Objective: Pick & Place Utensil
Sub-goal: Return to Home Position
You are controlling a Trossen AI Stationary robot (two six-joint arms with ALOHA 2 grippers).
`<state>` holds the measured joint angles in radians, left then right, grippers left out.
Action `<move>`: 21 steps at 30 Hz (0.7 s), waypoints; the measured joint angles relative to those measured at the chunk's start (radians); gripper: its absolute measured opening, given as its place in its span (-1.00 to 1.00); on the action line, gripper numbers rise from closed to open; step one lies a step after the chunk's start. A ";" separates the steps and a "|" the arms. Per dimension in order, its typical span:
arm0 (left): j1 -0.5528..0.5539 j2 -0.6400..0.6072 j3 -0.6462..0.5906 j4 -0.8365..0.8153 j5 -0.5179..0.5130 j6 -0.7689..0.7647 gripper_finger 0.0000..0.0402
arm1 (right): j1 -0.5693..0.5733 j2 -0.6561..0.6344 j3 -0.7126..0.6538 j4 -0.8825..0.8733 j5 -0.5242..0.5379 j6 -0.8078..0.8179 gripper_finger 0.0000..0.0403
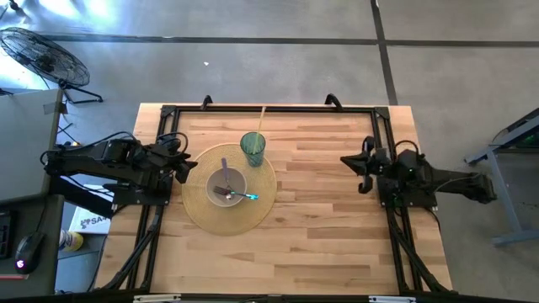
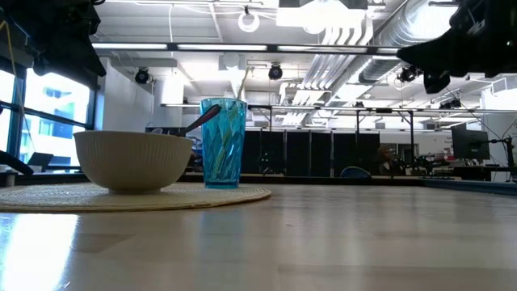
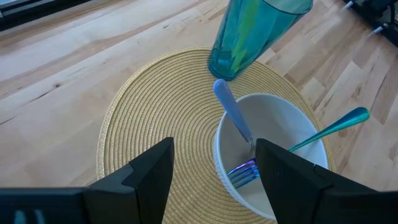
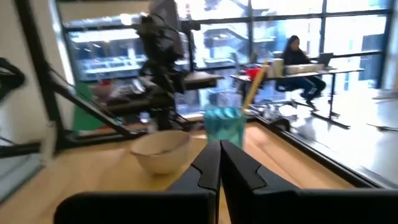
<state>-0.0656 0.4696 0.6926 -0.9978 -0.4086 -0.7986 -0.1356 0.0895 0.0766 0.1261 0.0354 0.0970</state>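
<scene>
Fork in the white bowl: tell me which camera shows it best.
The left wrist view: it looks down into the bowl, showing the fork, tines and teal handle. The high view shows it only as a small sliver; in the low and right wrist views the bowl's wall hides its tines.

Closed end effector (image 4: 219,149), white bowl (image 4: 161,151), blue cup (image 4: 224,127), yellow straw (image 4: 254,87)
</scene>
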 joint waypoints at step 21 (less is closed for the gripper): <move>0.000 0.000 0.000 0.000 0.000 0.000 0.11 | 0.001 -0.062 -0.067 -0.096 -0.007 -0.029 -0.96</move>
<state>-0.0658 0.4698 0.6926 -0.9981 -0.4084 -0.7986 -0.1345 0.0273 0.0097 0.0304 0.0280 0.0682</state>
